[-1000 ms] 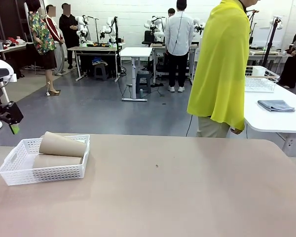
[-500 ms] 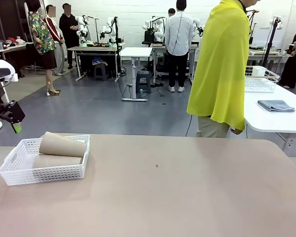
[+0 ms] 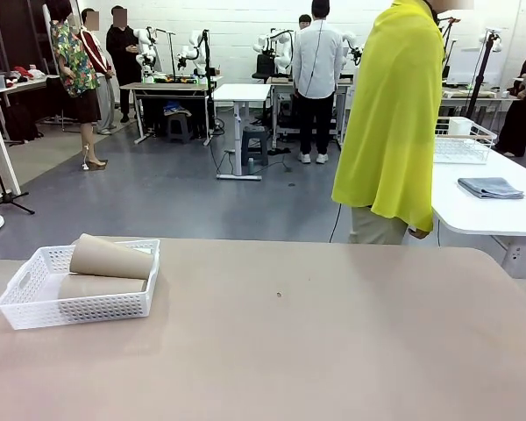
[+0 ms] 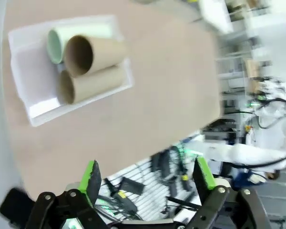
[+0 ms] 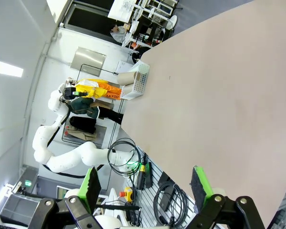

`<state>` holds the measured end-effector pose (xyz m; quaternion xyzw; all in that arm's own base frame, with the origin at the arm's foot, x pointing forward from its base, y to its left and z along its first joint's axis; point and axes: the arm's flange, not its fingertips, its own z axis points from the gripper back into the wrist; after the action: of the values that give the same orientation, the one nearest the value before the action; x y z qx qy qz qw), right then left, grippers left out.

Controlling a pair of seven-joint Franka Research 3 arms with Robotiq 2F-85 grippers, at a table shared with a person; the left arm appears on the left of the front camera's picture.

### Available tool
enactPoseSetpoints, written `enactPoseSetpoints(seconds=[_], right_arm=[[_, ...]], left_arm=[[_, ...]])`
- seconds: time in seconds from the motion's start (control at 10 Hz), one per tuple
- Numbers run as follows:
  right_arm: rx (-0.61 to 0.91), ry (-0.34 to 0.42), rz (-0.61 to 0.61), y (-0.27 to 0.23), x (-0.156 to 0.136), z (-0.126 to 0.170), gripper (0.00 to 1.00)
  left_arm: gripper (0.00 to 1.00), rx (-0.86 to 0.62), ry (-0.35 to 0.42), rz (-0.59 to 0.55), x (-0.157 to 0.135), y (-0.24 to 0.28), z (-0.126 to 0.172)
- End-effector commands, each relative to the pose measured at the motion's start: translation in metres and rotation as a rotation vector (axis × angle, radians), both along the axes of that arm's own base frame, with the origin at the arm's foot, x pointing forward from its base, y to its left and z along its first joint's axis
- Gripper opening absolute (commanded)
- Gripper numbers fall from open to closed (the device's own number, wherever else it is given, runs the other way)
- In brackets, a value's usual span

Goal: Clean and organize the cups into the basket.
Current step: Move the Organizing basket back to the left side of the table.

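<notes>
Table (image 3: 333, 333): I see it bare apart from the basket, so sorting looks finished.
Basket (image 3: 79, 307): near the table's left edge; cups lie stacked on their sides.
Cups (image 4: 93, 53): two brown, one mint, all inside.
Left gripper (image 4: 145, 179): jaws wide, empty, high above the basket.
Right gripper (image 5: 145, 183): jaws wide, empty, basket well apart.

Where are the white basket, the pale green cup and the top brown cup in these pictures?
basket (image 3: 79, 309): front view, on its perforated near wall.
pale green cup (image 4: 56, 44): left wrist view, on its open mouth.
top brown cup (image 3: 110, 258): front view, on the middle of its side.
</notes>
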<state>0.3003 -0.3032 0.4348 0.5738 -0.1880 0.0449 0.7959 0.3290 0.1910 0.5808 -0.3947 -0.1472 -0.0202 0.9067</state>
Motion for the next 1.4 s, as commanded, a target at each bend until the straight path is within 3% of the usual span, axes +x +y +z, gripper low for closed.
enactPoseSetpoints(seconds=[0.0, 0.1, 0.3, 0.6, 0.8, 0.9, 1.3], right_arm=[[-0.003, -0.009, -0.005, 0.005, -0.002, -0.001, 1.0], [-0.003, -0.009, -0.005, 0.005, -0.002, -0.001, 1.0], [-0.003, -0.009, -0.005, 0.005, -0.002, -0.001, 1.0], [-0.003, -0.009, -0.005, 0.005, -0.002, -0.001, 1.0], [-0.003, -0.009, -0.005, 0.005, -0.002, -0.001, 1.0], [-0.003, -0.009, -0.005, 0.005, -0.002, -0.001, 1.0], [-0.003, -0.009, -0.005, 0.005, -0.002, -0.001, 1.0]], left_arm=[[1.0, -0.208, 0.08, -0.104, 0.018, 0.044, -0.003], [1.0, -0.239, 0.079, -0.112, 0.018, 0.068, -0.01], [1.0, -0.318, 0.095, -0.018, 0.02, 0.102, -0.051], [1.0, -0.399, 0.034, 0.058, 0.011, 0.125, -0.101], [1.0, -0.435, -0.001, 0.114, 0.009, 0.126, -0.1], [1.0, -0.401, 0.063, 0.075, 0.009, 0.131, -0.112], [1.0, -0.401, 0.063, 0.075, 0.009, 0.131, -0.112]])
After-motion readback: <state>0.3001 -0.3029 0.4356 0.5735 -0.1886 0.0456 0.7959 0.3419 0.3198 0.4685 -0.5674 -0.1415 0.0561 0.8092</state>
